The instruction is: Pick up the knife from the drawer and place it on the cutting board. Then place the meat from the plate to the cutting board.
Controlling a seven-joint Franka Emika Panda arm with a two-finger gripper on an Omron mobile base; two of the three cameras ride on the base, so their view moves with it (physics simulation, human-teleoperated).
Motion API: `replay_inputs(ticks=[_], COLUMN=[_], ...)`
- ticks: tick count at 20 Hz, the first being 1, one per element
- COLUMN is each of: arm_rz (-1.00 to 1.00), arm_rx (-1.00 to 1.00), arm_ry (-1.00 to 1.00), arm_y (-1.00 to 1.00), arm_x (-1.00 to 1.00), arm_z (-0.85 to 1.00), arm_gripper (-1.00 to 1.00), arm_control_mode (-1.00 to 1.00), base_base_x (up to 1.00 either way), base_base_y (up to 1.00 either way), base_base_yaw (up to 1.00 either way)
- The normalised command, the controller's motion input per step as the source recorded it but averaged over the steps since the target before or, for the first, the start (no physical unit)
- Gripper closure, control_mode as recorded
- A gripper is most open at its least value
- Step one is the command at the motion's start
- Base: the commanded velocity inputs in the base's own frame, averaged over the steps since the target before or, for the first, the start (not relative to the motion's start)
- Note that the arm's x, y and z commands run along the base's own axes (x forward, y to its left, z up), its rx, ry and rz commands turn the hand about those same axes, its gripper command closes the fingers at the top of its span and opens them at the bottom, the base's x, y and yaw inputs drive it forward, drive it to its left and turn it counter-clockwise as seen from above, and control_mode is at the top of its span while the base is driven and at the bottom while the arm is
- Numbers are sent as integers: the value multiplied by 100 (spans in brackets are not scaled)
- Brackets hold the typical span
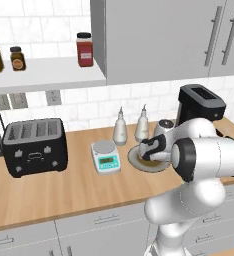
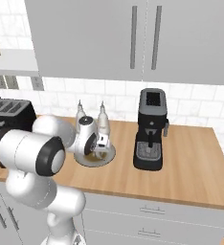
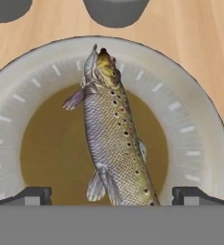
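So going left to right along the wooden tabletop (image 1: pixel 49 192): there's a black toaster (image 1: pixel 35 146) at the far left, then a small white kitchen scale (image 1: pixel 106 156) with a green display, and just beside that the plate (image 1: pixel 135 159), greyish with a low rim and a darker olive centre. Two pale bottles (image 1: pixel 120 128) stand right behind the plate by the tiled wall, and a black coffee machine (image 2: pixel 151 129) sits further right. The meat (image 3: pixel 115 136) is actually a spotted fish, lying lengthwise across the middle of the plate, head toward the bottles. The pincer (image 3: pixel 112 195) hangs right over the plate with its jaws spread wide, one fingertip on each side of the fish's tail end, not clamped on anything. Up on the wall shelf (image 1: pixel 49 72) there are some jars.
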Motion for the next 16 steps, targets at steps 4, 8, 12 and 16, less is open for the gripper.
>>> replay_inputs(ticks=[4, 8, 12, 16], arm_rz=[0, 0, 1, 0], arm_rx=[0, 0, 0, 0], arm_ry=[0, 0, 0, 0], arm_y=[0, 0, 0, 0], arm_x=[15, 21, 16, 9], arm_z=[-23, -11, -4, -3], arm_gripper=[-100, -100, -100, -100], arm_control_mode=[-100, -100, -100, -100], base_base_x=[0, 0, 0, 0], base_base_y=[0, 0, 0, 0], base_base_yaw=[0, 0, 0, 0])
